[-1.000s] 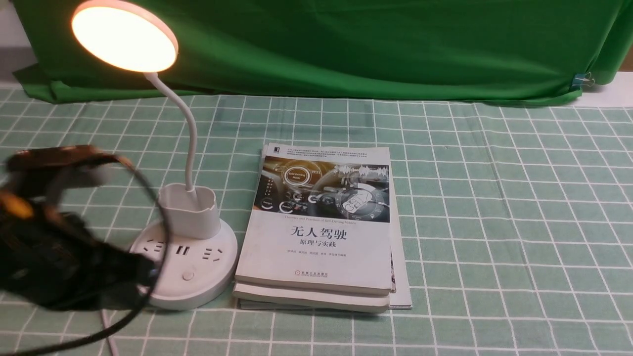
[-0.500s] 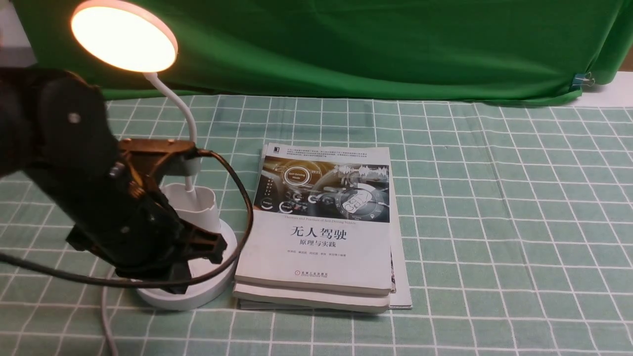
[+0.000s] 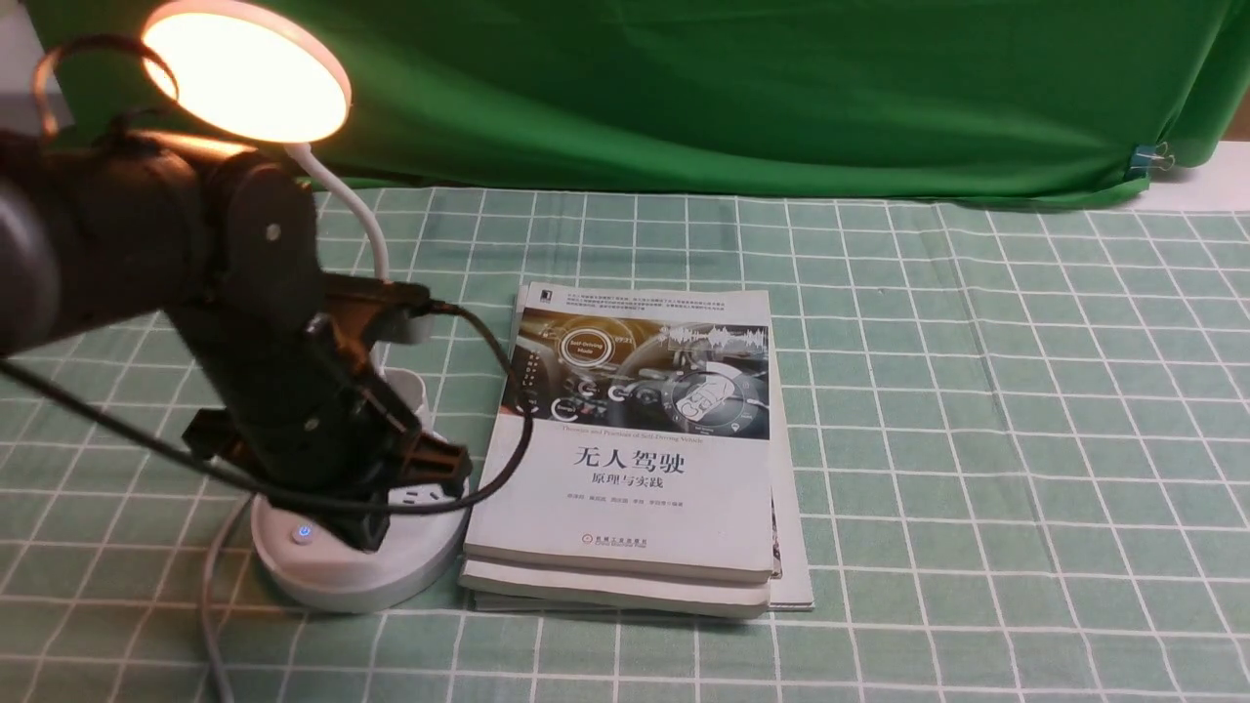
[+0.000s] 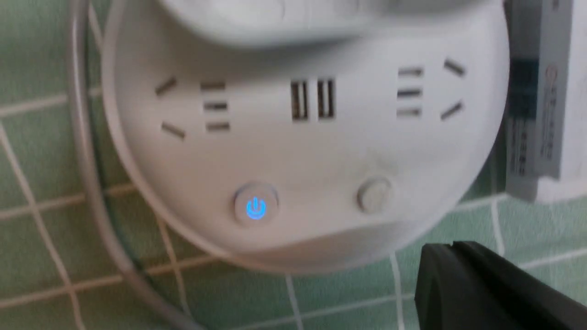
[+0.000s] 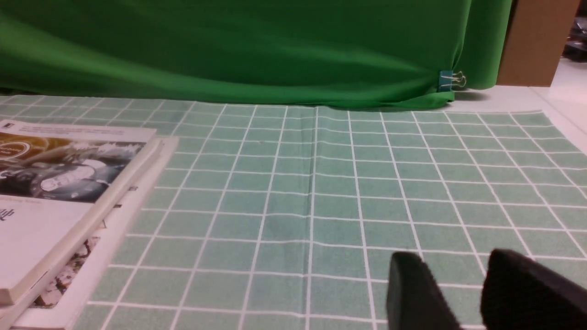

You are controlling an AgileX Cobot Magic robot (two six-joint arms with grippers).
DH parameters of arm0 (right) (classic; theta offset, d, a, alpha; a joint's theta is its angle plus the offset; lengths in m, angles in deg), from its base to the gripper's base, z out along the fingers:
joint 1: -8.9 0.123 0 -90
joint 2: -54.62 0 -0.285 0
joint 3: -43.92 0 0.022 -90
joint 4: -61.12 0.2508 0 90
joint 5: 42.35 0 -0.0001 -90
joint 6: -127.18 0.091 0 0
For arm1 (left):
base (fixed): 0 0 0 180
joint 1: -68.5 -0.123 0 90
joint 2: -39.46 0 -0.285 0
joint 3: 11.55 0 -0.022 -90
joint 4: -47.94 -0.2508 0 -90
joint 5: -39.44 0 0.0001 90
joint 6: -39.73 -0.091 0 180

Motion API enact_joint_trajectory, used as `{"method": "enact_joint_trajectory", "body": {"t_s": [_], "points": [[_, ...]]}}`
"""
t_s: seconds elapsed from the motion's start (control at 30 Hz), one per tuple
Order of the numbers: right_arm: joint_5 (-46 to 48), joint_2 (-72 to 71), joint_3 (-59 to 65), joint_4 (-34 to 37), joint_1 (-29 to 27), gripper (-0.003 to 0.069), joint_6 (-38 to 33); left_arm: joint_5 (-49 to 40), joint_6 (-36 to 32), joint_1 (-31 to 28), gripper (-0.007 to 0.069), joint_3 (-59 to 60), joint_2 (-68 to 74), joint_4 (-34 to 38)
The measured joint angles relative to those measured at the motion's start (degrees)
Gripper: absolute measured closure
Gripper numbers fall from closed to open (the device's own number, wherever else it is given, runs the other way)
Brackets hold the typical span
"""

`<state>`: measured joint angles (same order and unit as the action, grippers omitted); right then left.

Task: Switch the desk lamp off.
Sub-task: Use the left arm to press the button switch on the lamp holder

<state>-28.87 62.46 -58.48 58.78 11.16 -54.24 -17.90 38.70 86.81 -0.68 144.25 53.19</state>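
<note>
Left gripper (image 3: 369, 532), fingers pressed together into one tip, hangs over the near rim of the desk lamp (image 3: 332, 578) base, just left of the book stack (image 3: 635, 469), closer to the unlit round button (image 4: 373, 196) than to the blue-lit power button (image 4: 256, 207).

A: What couldn't you read on the desk lamp (image 3: 244, 73)?
B: Front view: left arm (image 3: 244, 322) covered most of the cup holder (image 4: 275, 18) and half the base (image 3: 332, 576). Head was clipped by the top edge.
A: Grippers?
B: The left gripper (image 4: 458, 284) was one dark wedge at the wrist view's corner; jaws unreadable. On the right gripper (image 5: 451, 261), fingers ran off the bottom edge. Cup holder in the left wrist view was pure blur.
</note>
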Motion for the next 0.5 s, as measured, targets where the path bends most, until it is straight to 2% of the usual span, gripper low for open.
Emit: {"method": "enact_joint_trajectory", "body": {"t_s": [0.5], "points": [[0.0, 0.0, 0.0, 0.0, 0.0, 0.0417, 0.0, -1.2, -0.2, -1.0, 0.0624, -2.0, 3.7, -1.0]]}}
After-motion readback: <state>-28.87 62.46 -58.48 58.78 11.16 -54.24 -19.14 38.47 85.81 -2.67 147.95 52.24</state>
